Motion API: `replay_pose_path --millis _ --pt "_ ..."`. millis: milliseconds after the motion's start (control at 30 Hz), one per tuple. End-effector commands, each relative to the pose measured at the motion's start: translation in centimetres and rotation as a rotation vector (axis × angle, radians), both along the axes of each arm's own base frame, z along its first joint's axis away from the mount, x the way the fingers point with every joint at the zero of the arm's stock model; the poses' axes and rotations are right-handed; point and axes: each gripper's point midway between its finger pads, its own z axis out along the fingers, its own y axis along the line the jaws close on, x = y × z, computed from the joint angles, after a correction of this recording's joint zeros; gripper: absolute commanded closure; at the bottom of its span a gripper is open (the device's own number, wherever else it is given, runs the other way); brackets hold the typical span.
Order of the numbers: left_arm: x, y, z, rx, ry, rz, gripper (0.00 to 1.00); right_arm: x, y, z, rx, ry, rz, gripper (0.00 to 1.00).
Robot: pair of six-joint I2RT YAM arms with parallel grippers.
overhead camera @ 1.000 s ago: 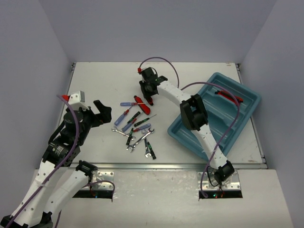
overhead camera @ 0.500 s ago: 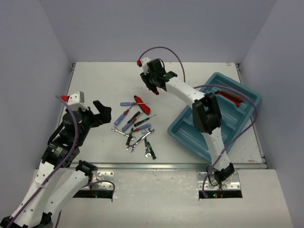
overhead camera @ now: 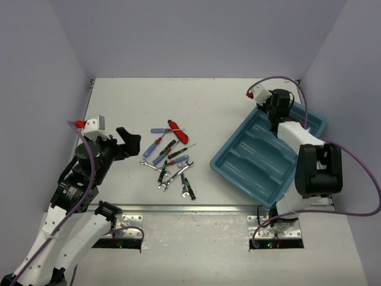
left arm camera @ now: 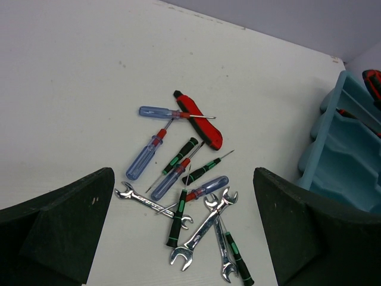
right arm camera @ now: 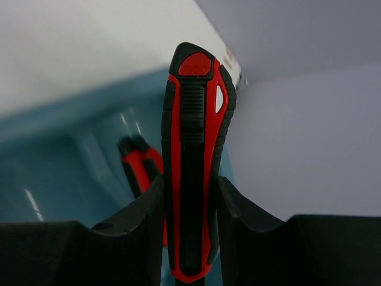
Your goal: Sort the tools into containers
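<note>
The teal tray [overhead camera: 257, 159] lies skewed on the white table [overhead camera: 137, 98], at 3 o'clock from the loose tools. Its long compartments run from 7 to 1 o'clock. Its far corner is close to the right-hand wall, and its near corner is just beside the table's front edge. The right gripper [overhead camera: 275, 105] hangs over the tray's far end, at about 1 o'clock in the overhead view, hemmed in by the back and right walls. Its fingers [right arm camera: 143, 208] are clamped on the sides of a red-and-black utility knife [right arm camera: 193, 161], which stands upright between them and rises well above the pads. Behind the knife in the right wrist view, another red-handled tool [right arm camera: 140, 169] lies in a tray compartment. The rest of the tools are clustered mid-table. A red-handled tool [left arm camera: 201, 123] sits at the pile's 12 o'clock edge, crossed by a blue-handled screwdriver [left arm camera: 159, 112]. Thin green-banded screwdrivers [left arm camera: 180, 156] are in the middle, and silver wrenches [left arm camera: 202, 231] overlap at 6 o'clock. The left gripper [overhead camera: 128, 140] hovers at 9 o'clock from the pile, near it but not touching, with its fingers [left arm camera: 65, 229] spread wide apart and holding nothing. Bare tabletop runs from the pile towards 12 o'clock as far as the back wall, and a strip of it separates the pile from the tray's left rim.
</note>
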Motion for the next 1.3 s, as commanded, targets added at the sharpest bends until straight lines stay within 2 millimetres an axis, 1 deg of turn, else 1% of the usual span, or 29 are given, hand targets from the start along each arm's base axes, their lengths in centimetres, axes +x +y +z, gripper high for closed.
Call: replay_pose_path --millis 0,33,167,233,267,333,367,400,433,467,500,533,567,633,700,767,800,900,967,1033,1067,1100,1133,1167,1200,1233,1267 --pt "0.1 -0.9 1.0 -0.013 -0.049 -0.047 0.0 -1.2 -6.1 4.8 -0.146 -0.21 -0.138 1.0" --pt "0.1 -1.0 1.1 -0.014 -0.051 -0.051 0.0 -1.6 -7.2 4.3 -0.165 -0.196 -0.15 1.0" --pt "-0.1 -1.3 1.0 -0.014 -0.052 -0.065 0.0 -2.1 -9.7 2.4 -0.164 -0.167 -0.193 1.0" --pt "-0.2 -1.3 1.2 -0.015 -0.058 -0.063 0.0 -2.2 -10.0 1.8 -0.117 -0.171 -0.209 0.97" --pt "-0.2 -1.2 1.2 -0.015 -0.06 -0.057 0.0 -2.1 -9.9 1.6 -0.09 -0.174 -0.212 0.93" --pt "-0.2 -1.0 1.3 -0.016 -0.062 -0.052 0.0 -2.2 -9.7 1.0 -0.046 -0.167 -0.22 0.68" --pt "-0.2 -1.0 1.3 -0.017 -0.063 -0.051 0.0 -2.1 -9.5 0.7 -0.028 -0.16 -0.218 0.57" --pt "-0.3 -1.0 1.3 -0.018 -0.065 -0.052 0.0 -2.1 -9.2 0.3 -0.014 -0.144 -0.209 0.51" --pt "-0.3 -1.1 1.3 -0.018 -0.065 -0.055 0.0 -2.2 -9.0 -0.1 -0.002 -0.127 -0.204 0.42" --pt "-0.2 -1.1 1.3 -0.017 -0.064 -0.056 0.0 -2.1 -8.9 -0.1 0.008 -0.129 -0.199 0.17" --pt "-0.2 -1.2 1.2 -0.016 -0.061 -0.058 0.0 -2.0 -8.8 -0.2 0.013 -0.124 -0.197 0.05" --pt "-0.2 -1.2 1.2 -0.016 -0.059 -0.06 0.0 -2.0 -8.8 -0.4 0.017 -0.113 -0.196 0.01" --pt "-0.1 -1.2 1.2 -0.015 -0.057 -0.06 0.0 -2.0 -8.7 -0.4 0.025 -0.106 -0.195 0.01" --pt "-0.1 -1.2 1.1 -0.014 -0.056 -0.058 0.0 -1.6 -8.0 0.7 0.062 -0.123 -0.185 0.01" --pt "-0.1 -1.2 1.1 -0.012 -0.057 -0.056 0.0 -1.1 -6.5 2.1 0.12 -0.138 -0.157 0.01" --pt "0.0 -1.2 1.0 -0.01 -0.053 -0.055 0.0 -0.1 -3.4 3.8 0.18 -0.148 -0.107 0.01" --pt "0.0 -1.2 1.0 -0.008 -0.05 -0.053 0.0 0.3 -1.3 4.8 0.218 -0.143 -0.08 0.01" --pt "0.3 -1.0 0.8 -0.002 -0.04 -0.038 0.0 0.8 6.0 7.3 0.339 -0.127 -0.003 0.01" --pt "0.5 -0.8 0.5 0.004 -0.026 -0.023 0.0 0.0 11.1 9.4 0.528 -0.107 -0.058 0.01" --pt "0.7 -0.6 0.0 0.015 -0.008 -0.008 0.0 -1.7 16.7 9.0 0.694 -0.001 -0.044 0.01" --pt "0.8 -0.6 -0.1 0.018 -0.002 -0.005 0.0 -2.4 20.3 8.8 0.896 0.085 0.004 0.01" --pt "0.9 -0.6 -0.2 0.021 0.003 -0.004 0.0 -3.1 22.7 7.5 1.003 0.177 0.066 0.01" --pt "1.1 -0.6 -0.5 0.027 0.014 0.0 0.0 -3.6 25.6 6.7 1.12 0.234 0.181 0.01" --pt "1.2 -0.5 -0.6 0.031 0.022 0.005 0.0 -4.5 28.7 6.3 1.203 0.33 0.272 0.01" --pt "1.3 -0.5 -0.8 0.034 0.029 0.01 0.0 -5.8 31.5 6.0 1.277 0.436 0.36 0.01" --pt "1.4 -0.4 -1.0 0.038 0.037 0.015 0.0 -6.8 33.8 5.2 1.313 0.545 0.401 0.01" --pt "1.5 -0.4 -1.2 0.041 0.045 0.02 0.0 -6.1 34.9 2.2 1.218 0.603 0.29 0.01"
